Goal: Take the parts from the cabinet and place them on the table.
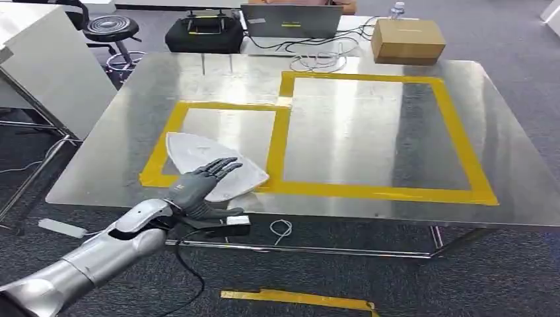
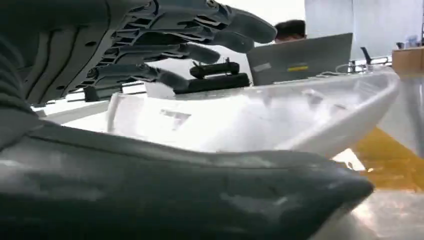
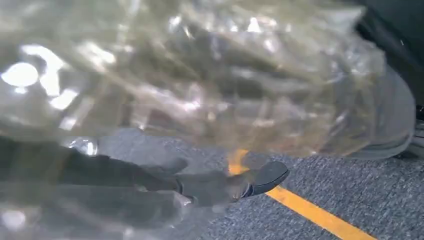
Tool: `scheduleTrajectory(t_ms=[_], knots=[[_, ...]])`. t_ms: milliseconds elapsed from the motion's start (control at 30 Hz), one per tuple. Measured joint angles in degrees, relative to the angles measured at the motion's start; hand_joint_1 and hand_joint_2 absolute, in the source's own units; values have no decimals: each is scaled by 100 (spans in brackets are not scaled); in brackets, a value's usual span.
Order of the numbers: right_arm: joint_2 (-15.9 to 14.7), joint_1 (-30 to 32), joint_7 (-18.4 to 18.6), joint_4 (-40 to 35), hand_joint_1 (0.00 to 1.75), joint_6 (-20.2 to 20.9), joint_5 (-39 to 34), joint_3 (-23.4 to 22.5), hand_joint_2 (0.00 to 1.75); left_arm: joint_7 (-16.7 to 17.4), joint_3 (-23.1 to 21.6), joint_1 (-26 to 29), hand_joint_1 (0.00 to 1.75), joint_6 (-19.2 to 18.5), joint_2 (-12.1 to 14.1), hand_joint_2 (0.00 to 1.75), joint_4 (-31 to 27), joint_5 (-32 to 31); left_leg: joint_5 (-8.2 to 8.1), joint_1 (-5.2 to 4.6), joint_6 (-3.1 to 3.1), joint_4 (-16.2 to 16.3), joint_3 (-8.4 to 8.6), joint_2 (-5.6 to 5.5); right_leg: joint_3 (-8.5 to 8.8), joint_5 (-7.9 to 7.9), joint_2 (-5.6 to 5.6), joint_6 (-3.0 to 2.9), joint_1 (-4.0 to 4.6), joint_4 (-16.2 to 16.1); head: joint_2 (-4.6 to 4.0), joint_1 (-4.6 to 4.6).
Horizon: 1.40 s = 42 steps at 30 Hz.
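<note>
On steel table (image 1: 370, 63), yellow tape (image 1: 455, 132) outlines; grey carpet (image 1: 515, 39) around.

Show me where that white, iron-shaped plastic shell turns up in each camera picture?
Head view: the white iron-shaped plastic shell lies on the steel table, over the smaller square of yellow tape, at the left hand.
Left wrist view: it spans the middle, between thumb and fingers.
Right wrist view: not in it.
Shared landmark: the yellow tape.

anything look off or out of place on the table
Slightly. The white part lies askew in the smaller yellow-taped box, its near edge lapping over the tape rather than sitting inside. The left hand is at that edge, fingers spread over it. Nothing looks spilled or damaged.
</note>
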Motion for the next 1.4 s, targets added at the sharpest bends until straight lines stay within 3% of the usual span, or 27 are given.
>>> scheduleTrajectory(t_ms=[300,433,700,900,1367,1400], knots=[[-33,56,52,-77,0,-197,20,-2,0,-219,206,30,0,212,4,0,-356,479,0,0,0,0,0,0,1,0,0,0,0,0,0,2],[-70,102,-8,-144,0,-251,-44,-2,0,-431,429,103,0,492,13,0,-612,1023,0,0,0,0,-1,0,1,0,-2,0,0,0,0,0],[-122,158,-96,-166,0,-398,-188,-2,0,-651,951,173,0,833,219,0,-1255,1567,0,0,0,0,0,0,0,0,0,0,0,0,0,0],[-122,153,-267,-85,0,-275,-291,2,0,-824,1219,241,0,933,356,0,-1425,1796,0,1,0,0,0,-1,1,0,0,0,1,0,0,0],[-203,211,-157,-247,0,-675,-378,61,0,-896,1624,738,0,940,607,0,-1641,2258,0,0,0,0,0,0,0,0,2,0,0,0,0,0],[-203,212,-153,-249,0,-712,-359,66,0,-905,1643,776,0,924,623,0,-1641,2258,-28,-37,40,42,-14,-1,11,24,-4,43,-24,-39,0,0]])
